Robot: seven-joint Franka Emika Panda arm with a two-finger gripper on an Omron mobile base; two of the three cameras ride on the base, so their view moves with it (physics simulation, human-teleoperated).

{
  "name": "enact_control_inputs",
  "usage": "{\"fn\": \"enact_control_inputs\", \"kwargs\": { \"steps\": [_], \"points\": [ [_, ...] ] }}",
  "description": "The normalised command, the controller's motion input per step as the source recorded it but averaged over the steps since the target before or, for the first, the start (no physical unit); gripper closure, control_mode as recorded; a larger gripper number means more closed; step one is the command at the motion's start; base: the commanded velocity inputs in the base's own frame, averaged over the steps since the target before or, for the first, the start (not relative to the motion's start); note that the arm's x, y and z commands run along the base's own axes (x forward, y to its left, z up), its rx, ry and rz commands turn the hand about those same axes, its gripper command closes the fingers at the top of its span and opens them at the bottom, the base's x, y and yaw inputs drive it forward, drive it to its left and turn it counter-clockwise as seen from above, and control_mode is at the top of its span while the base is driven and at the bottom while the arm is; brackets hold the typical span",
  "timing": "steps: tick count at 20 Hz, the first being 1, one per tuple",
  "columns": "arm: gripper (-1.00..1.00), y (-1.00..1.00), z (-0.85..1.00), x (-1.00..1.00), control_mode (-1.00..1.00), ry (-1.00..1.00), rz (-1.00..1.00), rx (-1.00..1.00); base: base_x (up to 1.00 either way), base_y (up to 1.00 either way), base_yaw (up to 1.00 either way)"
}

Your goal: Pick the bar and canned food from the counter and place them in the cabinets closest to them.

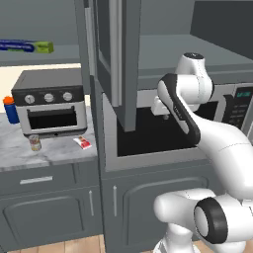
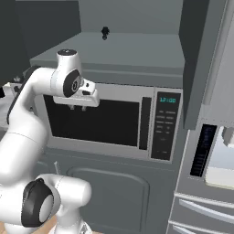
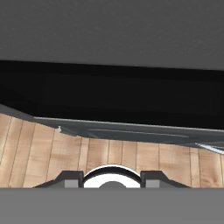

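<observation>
The canned food [image 1: 34, 142] stands on the marble counter [image 1: 15, 153] at the left, in front of a toaster oven. The red-and-white bar [image 1: 83, 143] lies flat near the counter's right end. Above them hang the dark grey cabinets [image 1: 49, 57], and one door [image 1: 116, 59] swings open toward me. My gripper [image 1: 163, 114] [image 2: 77, 108] hangs in front of the microwave's dark window, well right of both items, pointing down. Its fingertips [image 3: 70, 179] stand apart with nothing between them, so my gripper [image 3: 111, 180] is open and empty.
A toaster oven [image 1: 49, 108] and a blue cylinder with an orange lid [image 1: 10, 109] share the counter. A long blue-and-green box [image 1: 24, 47] lies on the upper shelf. The microwave [image 2: 114, 121] sits under an open shelf [image 2: 128, 55] bearing a small dark object [image 2: 105, 32].
</observation>
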Motion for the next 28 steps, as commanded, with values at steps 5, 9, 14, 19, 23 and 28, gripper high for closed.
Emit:
{"fn": "enact_control_inputs", "kwargs": {
  "steps": [5, 9, 14, 19, 23, 28],
  "points": [
    [-1.0, 0.0, 0.0, 0.0, 1.0, 0.0, 0.0, 0.0, 0.0, 0.0, 0.0],
    [-1.0, 0.0, 0.0, 0.0, 1.0, 0.0, 0.0, 0.0, 0.0, 0.0, 0.0],
    [-1.0, 0.0, 0.0, 0.0, 1.0, 0.0, 0.0, 0.0, -0.16, 0.01, 0.0],
    [-1.0, 0.0, 0.0, 0.0, 1.0, 0.0, 0.0, 0.0, -0.55, 0.1, 0.0],
    [-1.0, 0.0, 0.0, 0.0, 1.0, 0.0, 0.0, 0.0, -0.35, 0.23, 0.01],
    [-1.0, 0.0, 0.0, 0.0, 1.0, 0.0, 0.0, 0.0, -0.48, 0.4, 0.0]
  ]
}}
